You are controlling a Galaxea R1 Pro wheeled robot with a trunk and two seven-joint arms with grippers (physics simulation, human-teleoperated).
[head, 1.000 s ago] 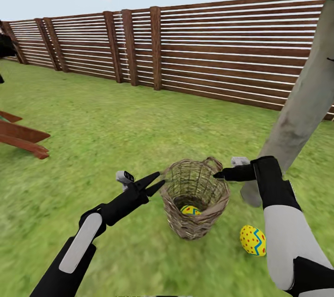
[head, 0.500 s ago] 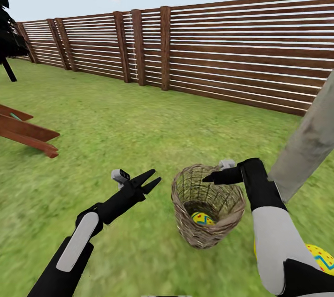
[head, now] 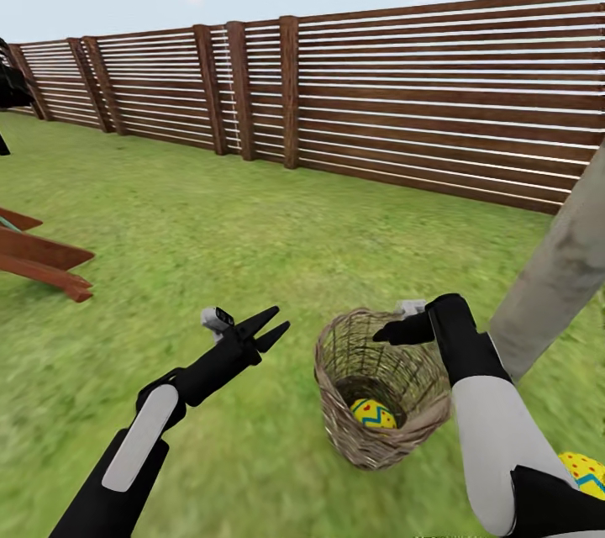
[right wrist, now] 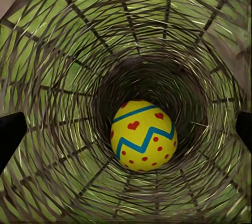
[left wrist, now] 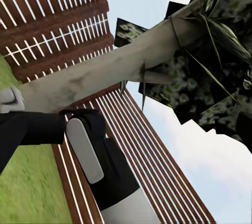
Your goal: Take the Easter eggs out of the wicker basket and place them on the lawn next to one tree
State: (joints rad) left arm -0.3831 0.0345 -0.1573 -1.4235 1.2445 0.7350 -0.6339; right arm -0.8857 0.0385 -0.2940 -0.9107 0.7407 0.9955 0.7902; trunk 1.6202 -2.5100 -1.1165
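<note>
**Egg retrieval from basket: risks and materials**

Right gripper (head: 388, 334): poised over the mouth of the basket (head: 336, 353), fingers spread wide, tips dark at either edge of the right wrist view, nothing between them. Left gripper (head: 270, 328): open, empty, held off to the basket's left side, well apart from it.

Egg in basket (right wrist: 143, 135): straight ahead of the right gripper, deep at the bottom, apparently alone there. Second egg (head: 586, 472): on the lawn (head: 252, 244) beside the right arm, near the tree trunk (head: 555, 277). Third egg: whereabouts not determinable.

Risks, as judged:
- Fingers snagging the loose weave on descent, tipping or dragging the light basket.
- Smooth, rounded shell slipping out of a two-point pinch; likely to roll if dropped.
- Narrow, deep interior leaving little room for spread fingers around the egg.

Materials:
- Basket: grey-brown twigs, open lattice, bucket-shaped, grass visible through gaps.
- Eggs: glossy yellow, blue zigzag bands, red hearts and dots.
- Trunk: pale, matte, straight.
- Fence (head: 437, 92): brown horizontal slats.
</note>
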